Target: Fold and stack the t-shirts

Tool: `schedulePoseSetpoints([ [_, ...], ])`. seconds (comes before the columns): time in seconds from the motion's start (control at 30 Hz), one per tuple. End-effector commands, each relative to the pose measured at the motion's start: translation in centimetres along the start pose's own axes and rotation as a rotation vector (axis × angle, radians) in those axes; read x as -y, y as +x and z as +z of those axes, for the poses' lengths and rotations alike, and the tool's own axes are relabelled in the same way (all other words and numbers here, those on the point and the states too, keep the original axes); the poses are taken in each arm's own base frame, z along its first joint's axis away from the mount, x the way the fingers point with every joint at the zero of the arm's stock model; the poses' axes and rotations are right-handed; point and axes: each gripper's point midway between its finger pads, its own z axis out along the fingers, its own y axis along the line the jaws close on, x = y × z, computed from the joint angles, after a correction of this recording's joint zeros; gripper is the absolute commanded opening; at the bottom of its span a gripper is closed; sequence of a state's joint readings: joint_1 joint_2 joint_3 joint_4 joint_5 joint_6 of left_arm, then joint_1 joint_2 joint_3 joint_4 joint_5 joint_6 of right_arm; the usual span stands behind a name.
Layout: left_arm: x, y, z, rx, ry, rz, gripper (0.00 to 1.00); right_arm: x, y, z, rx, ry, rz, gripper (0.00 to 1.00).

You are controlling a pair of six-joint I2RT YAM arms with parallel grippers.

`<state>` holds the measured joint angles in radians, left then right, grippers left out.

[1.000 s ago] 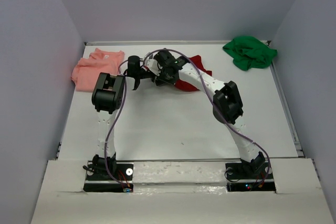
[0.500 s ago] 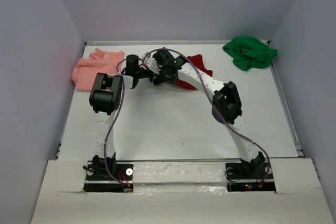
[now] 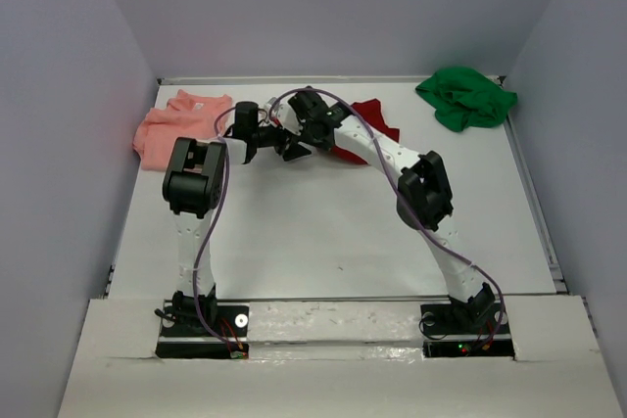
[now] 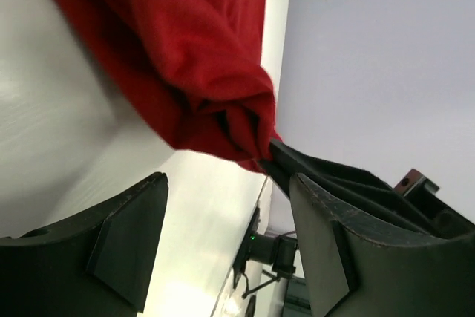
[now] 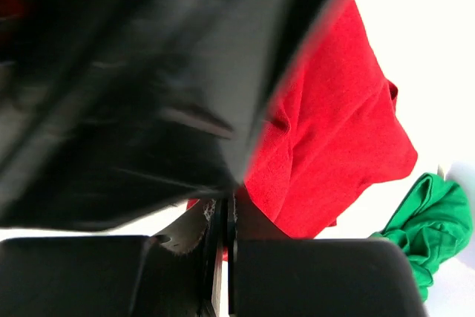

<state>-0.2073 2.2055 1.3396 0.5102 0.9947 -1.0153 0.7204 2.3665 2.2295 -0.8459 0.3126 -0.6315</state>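
The dark red t-shirt (image 3: 370, 126) lies crumpled at the back middle of the table. My right gripper (image 3: 292, 147) is shut on its left edge; the right wrist view shows the cloth (image 5: 334, 131) pinched between the closed fingers (image 5: 297, 272). My left gripper (image 3: 257, 144) is open and empty right beside it. In the left wrist view the red cloth (image 4: 185, 57) hangs just beyond the left gripper (image 4: 226, 183), apart from its fingers. The salmon pink t-shirt (image 3: 176, 129) lies at the back left. The bright green t-shirt (image 3: 465, 95) is bunched at the back right.
Grey walls close in the table (image 3: 323, 232) at the back and on both sides. The two wrists sit very close together over the back middle. A corner of the green shirt (image 5: 438, 217) shows in the right wrist view.
My right gripper has shifted slightly right and toward the back. My left arm's elbow has shifted left, and its gripper has barely moved.
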Motion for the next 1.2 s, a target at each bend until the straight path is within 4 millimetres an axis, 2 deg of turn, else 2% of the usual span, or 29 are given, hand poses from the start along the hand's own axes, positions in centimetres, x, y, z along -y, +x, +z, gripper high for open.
schedulePoseSetpoints([
  [0.0,2.0,4.5,-0.1,-0.133,0.028,0.031,0.76,5.1,-2.4,-1.5,0.109,0.150,0.038,0.00],
  [0.23,1.3,5.6,0.5,-0.142,0.003,0.018,0.76,5.7,-2.4,-1.6,0.115,0.156,0.052,0.00],
  [0.37,0.8,5.4,1.1,-0.147,0.000,0.011,0.76,5.6,-2.3,-1.7,0.112,0.148,0.054,0.00],
  [0.53,1.6,4.2,1.4,-0.129,0.014,0.024,0.75,5.2,-2.1,-1.9,0.111,0.127,0.057,0.00],
  [0.73,0.8,2.0,1.1,-0.066,0.005,0.002,0.72,4.6,-1.5,-2.0,0.097,0.111,0.056,0.00],
  [1.17,-1.3,0.7,1.9,-0.044,-0.009,-0.053,0.72,4.6,-1.4,-2.6,0.097,0.103,0.060,0.00],
])
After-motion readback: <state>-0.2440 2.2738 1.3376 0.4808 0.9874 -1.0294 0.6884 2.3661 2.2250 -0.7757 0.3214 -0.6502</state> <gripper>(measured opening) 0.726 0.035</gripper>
